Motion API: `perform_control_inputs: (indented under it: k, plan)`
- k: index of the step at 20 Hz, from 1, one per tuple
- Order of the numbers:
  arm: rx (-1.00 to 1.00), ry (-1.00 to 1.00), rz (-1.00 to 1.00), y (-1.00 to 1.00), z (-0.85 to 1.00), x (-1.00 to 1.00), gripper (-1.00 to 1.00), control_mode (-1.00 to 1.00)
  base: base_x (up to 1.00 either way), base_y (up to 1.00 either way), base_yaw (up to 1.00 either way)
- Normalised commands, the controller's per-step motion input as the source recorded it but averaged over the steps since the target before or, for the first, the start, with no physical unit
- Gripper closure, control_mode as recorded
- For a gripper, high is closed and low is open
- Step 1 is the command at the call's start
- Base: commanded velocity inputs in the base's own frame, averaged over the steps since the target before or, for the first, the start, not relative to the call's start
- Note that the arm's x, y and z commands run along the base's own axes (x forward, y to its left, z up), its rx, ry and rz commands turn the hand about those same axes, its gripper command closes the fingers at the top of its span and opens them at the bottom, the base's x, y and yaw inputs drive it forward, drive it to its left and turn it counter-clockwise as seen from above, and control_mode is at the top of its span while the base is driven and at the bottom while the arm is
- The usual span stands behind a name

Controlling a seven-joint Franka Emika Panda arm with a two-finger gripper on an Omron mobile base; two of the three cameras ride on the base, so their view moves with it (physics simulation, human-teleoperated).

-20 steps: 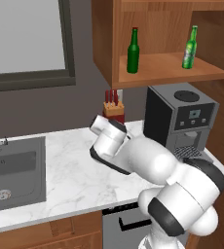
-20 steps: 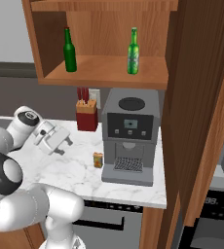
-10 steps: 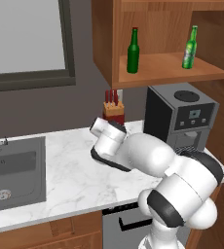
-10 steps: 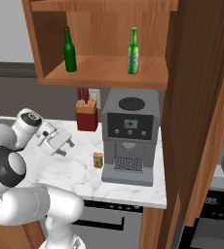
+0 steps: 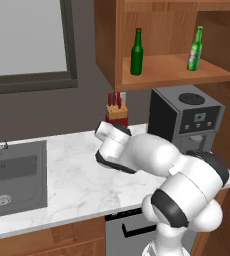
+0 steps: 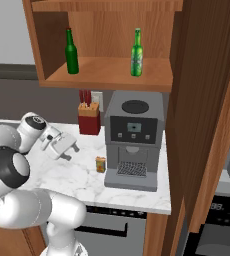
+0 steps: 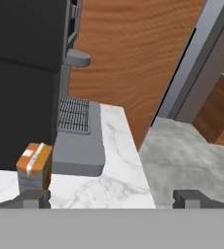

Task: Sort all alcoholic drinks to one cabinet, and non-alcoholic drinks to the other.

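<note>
Hovering low over the counter (image 6: pixel 137 192), the gripper (image 6: pixel 68 149) gapes wide and empty; both green bottles (image 6: pixel 71 51) stand well above it, so next find the water bottle

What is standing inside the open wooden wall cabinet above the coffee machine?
Inside the wall cabinet two green bottles stand upright and apart: the darker bottle and the bright green bottle. Its upper part is cut off by the picture edge.

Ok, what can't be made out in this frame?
- Labels on the two beer bottles: too small to read in both base views.
- Small orange box by the coffee machine: contents unreadable, too small.
- Gripper: in the left base view, hidden behind the arm.
</note>
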Motion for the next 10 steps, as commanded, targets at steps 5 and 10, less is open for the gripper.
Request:
perform_control_inputs:
  k: [5, 10]
  plan:
    - [0.00, 0.00, 0.01, -0.11, -0.13, 0.09, -1.00, -1.00, 0.00, 0.00, 0.00]
    - [0.00, 0.00, 0.04, -0.13, -0.10, 0.15, -1.00, -1.00, 0.00, 0.00, 0.00]
